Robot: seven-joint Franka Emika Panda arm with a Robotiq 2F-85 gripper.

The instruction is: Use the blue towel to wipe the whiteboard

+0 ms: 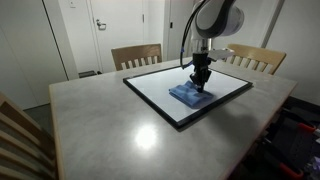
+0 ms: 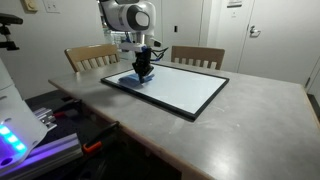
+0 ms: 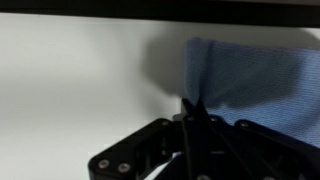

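Grey and faintly glossy, the surface (image 1: pixel 95 125) fills most of both exterior views, with two wooden chairs (image 1: pixel 136 55) drawn up along its far edge and pale doors (image 1: pixel 110 25) in the wall behind. The whiteboard (image 1: pixel 160 88) lies flat on this surface directly below the hand (image 1: pixel 200 84), its thin black frame set roughly parallel to the surface's edges. The arm (image 2: pixel 130 18) comes down steeply from above, so the hand (image 2: pixel 144 73) points straight down at the board (image 2: pixel 190 90).

The blue towel (image 1: pixel 187 95) sits on the white panel right under the fingertips and spreads out from them to one side, rumpled and far smaller than the board. In an exterior view the towel (image 2: pixel 136 80) lies near the board's corner closest to the arm's base.

From the wrist view, the hand's (image 3: pixel 190 105) fingers are drawn fully together, meeting at the towel's (image 3: pixel 250 80) near edge, where the cloth appears to be pinched between them. Beside the hand in that view, bare white board (image 3: pixel 80 90) runs to the dark frame at the top.
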